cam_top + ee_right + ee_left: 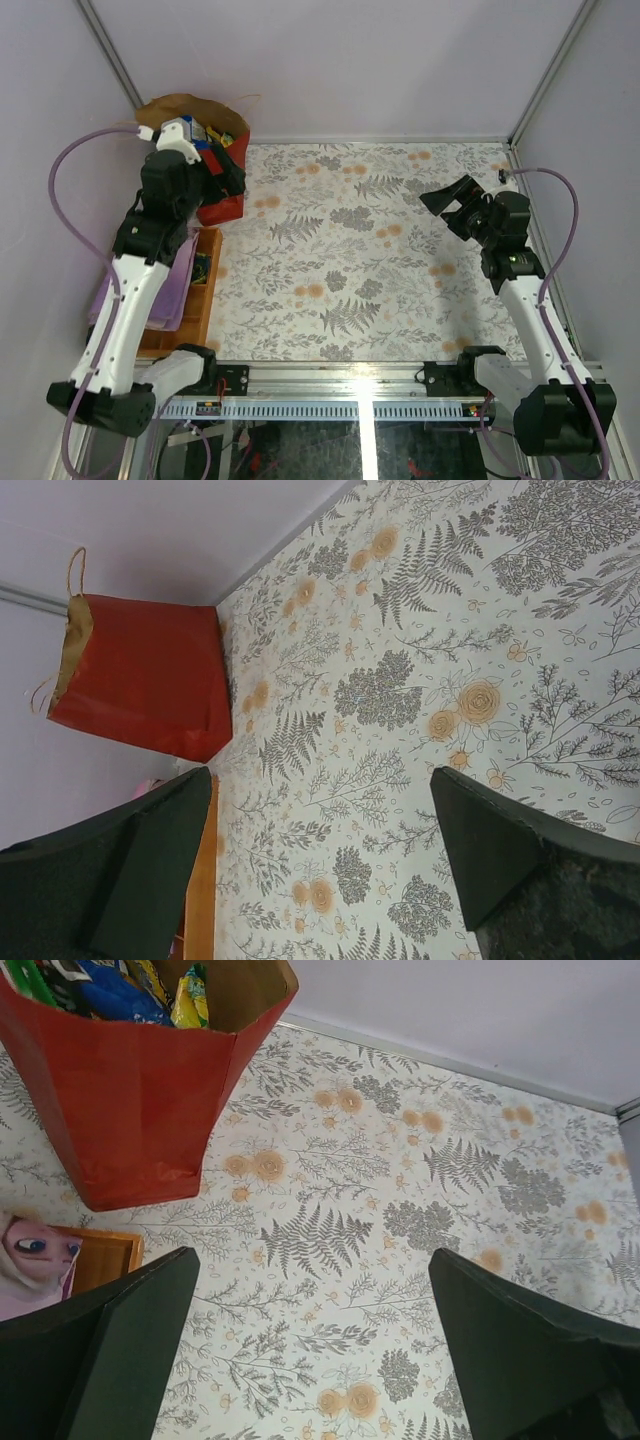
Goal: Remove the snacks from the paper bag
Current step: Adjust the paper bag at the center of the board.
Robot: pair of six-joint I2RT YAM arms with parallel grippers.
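Bright even light, soft shadows; wrist views' near fingers (120,1350) blurred.

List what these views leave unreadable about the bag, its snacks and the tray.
Snacks: left wrist view cuts them at its top edge, so no count.
Paper bag mouth: top view, the left arm covers part of it.
Bag interior: right wrist view shows only a strip of it.
Wooden tray: top view, mostly under arm and purple cloth; contents too small.
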